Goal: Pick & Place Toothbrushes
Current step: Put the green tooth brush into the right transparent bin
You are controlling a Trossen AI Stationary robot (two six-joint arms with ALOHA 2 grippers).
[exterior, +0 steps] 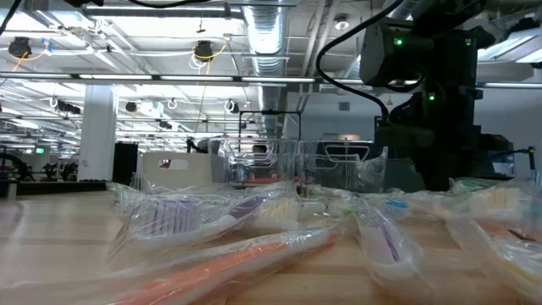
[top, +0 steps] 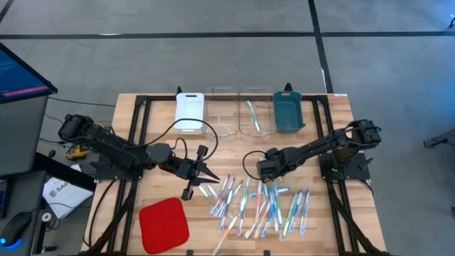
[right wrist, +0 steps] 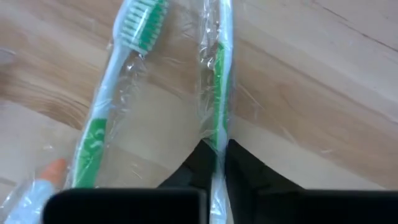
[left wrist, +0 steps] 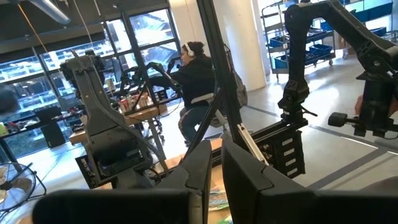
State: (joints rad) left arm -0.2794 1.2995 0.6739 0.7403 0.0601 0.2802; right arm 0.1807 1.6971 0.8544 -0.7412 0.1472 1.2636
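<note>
Right gripper (right wrist: 214, 155) is down at the near-centre of the wooden slatted bench (top: 334, 142), at the back edge of the loose pile of film-wrapped toothbrushes (top: 263, 206). From the right wrist view I read its jaws as pinched narrow on one slim white-handled toothbrush with a green stripe (right wrist: 216, 74), still in its clear wrapper. The grip sits on the handle, not the head, which I judge sensible: the handle is the stiffest part and the crinkly film gives little purchase elsewhere. The brush still lies flat on the wood; not yet lifted.

A second green-and-white brush with green bristles (right wrist: 106, 118) lies just beside it, angled away and clear of the jaws, so I expect a clean single pick.

Left gripper (top: 201, 173) hangs over the bench left of the pile, above the red square pad (top: 164, 224), jaws drawn together and empty as far as I can see. It is waiting.

Along the far edge stand the trays: a white one (top: 190, 112), clear ones (top: 234, 114), a teal one (top: 288, 112). One green brush (top: 252, 116) already lies in a clear tray. Most of the pile remains, so I judge the job early.
</note>
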